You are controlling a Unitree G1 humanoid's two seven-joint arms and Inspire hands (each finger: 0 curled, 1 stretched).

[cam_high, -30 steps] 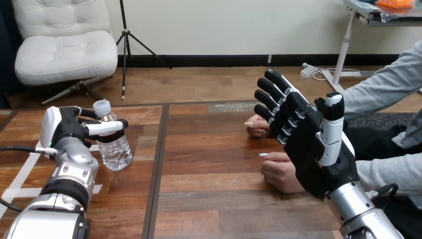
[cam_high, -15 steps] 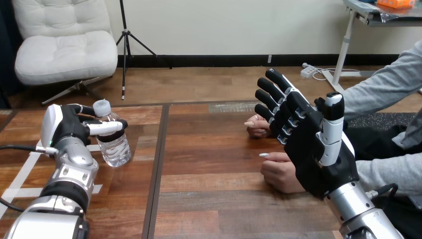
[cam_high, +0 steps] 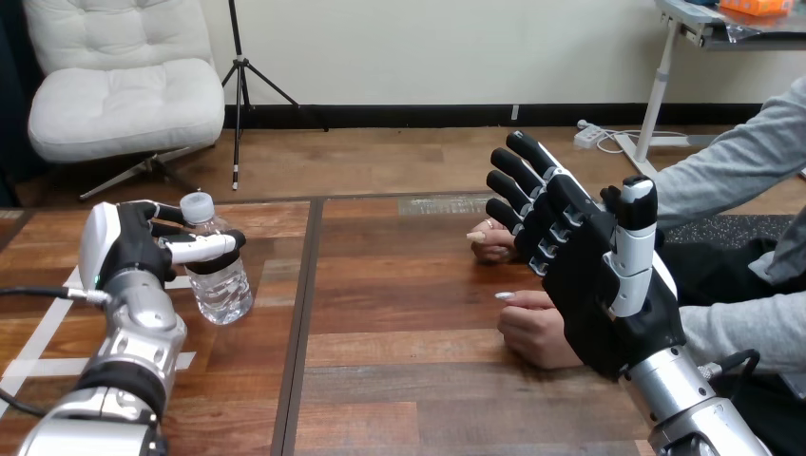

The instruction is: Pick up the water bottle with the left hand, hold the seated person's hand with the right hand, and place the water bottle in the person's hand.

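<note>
A clear water bottle (cam_high: pixel 217 275) with a white cap stands upright at the table's left. My left hand (cam_high: pixel 133 245) is curled round its upper part, thumb across the front and fingers behind the neck. My right hand (cam_high: pixel 591 258) is raised at the right with straight, spread fingers, palm toward me. Behind and beside it the person's two hands rest on the table: one hand (cam_high: pixel 492 241) farther back, the nearer hand (cam_high: pixel 534 328) loosely closed just left of my palm. I cannot tell whether my right hand touches them.
The wooden table (cam_high: pixel 409 370) has a dark seam running front to back right of the bottle. White tape lines (cam_high: pixel 43 337) mark its left part. The person's grey sleeves (cam_high: pixel 741 323) come in from the right edge.
My left hand has shifted slightly with the bottle in its hold; the bottle's base stays about where it was. The right hand and the person's hands have not moved.
</note>
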